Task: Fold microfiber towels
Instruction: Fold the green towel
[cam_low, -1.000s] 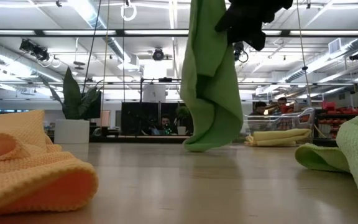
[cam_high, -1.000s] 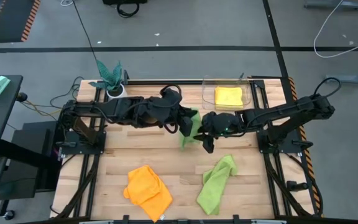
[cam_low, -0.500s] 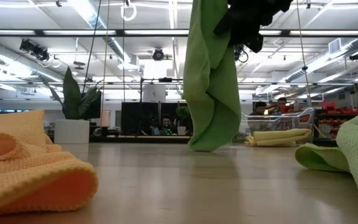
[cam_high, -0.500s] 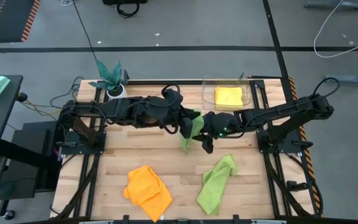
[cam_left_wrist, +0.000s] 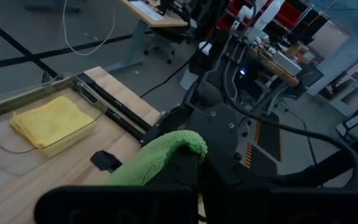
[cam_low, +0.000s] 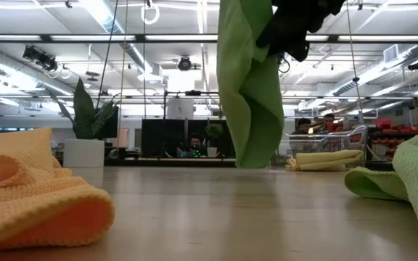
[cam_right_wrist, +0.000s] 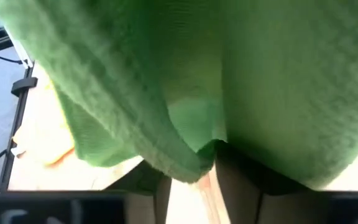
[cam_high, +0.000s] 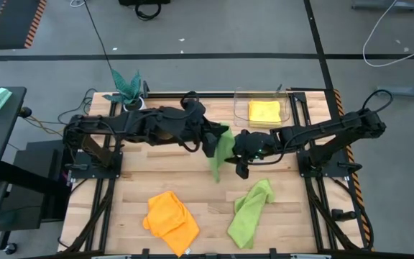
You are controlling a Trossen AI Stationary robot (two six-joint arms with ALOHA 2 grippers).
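High view shows our left claw (cam_high: 210, 144) clenched on a lime green towel (cam_high: 220, 154) hanging above mid-tabletop (cam_high: 135, 180), our right claw (cam_high: 238, 160) touching it, grip unclear. Around lie another green towel (cam_high: 249, 212), an orange towel (cam_high: 171, 219), and a yellow towel (cam_high: 264, 111).

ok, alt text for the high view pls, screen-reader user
Overhead view of a wooden table: the left gripper and right gripper meet mid-table, a lime green towel hanging between them. An orange towel and a second green towel lie near the front edge; a yellow towel sits in a clear tray.
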